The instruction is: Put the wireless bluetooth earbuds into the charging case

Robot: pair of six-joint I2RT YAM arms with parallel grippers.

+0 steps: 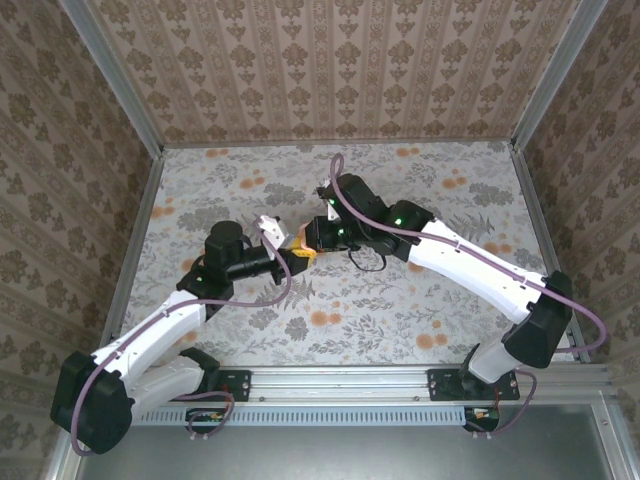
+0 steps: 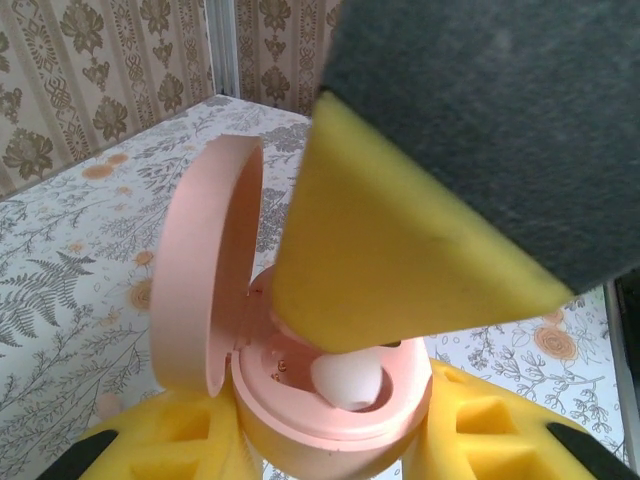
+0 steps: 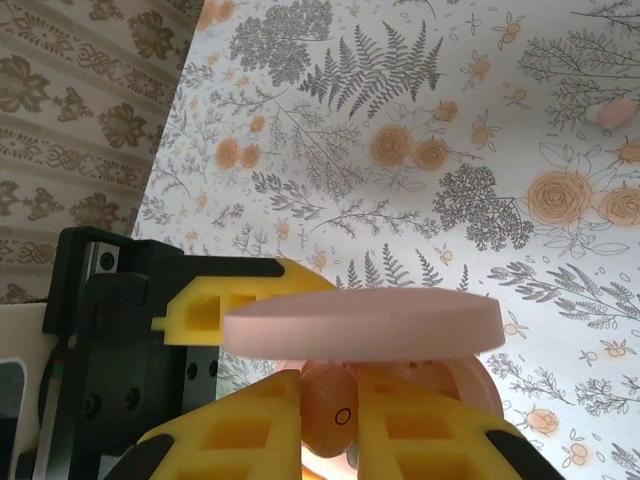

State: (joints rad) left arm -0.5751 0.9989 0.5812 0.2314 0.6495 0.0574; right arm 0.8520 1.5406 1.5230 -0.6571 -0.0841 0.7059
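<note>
Sitting in a well of the open pink charging case (image 2: 320, 445), a pale earbud (image 2: 345, 385) is being released by the right gripper's (image 3: 325, 425) yellow fingers (image 2: 400, 250), which reach in from above. The lid (image 2: 205, 270) stands hinged up on the case's back side. The left gripper (image 2: 325, 432) is clamped on the case's base, over the middle of the floral table (image 1: 400, 320).
</note>
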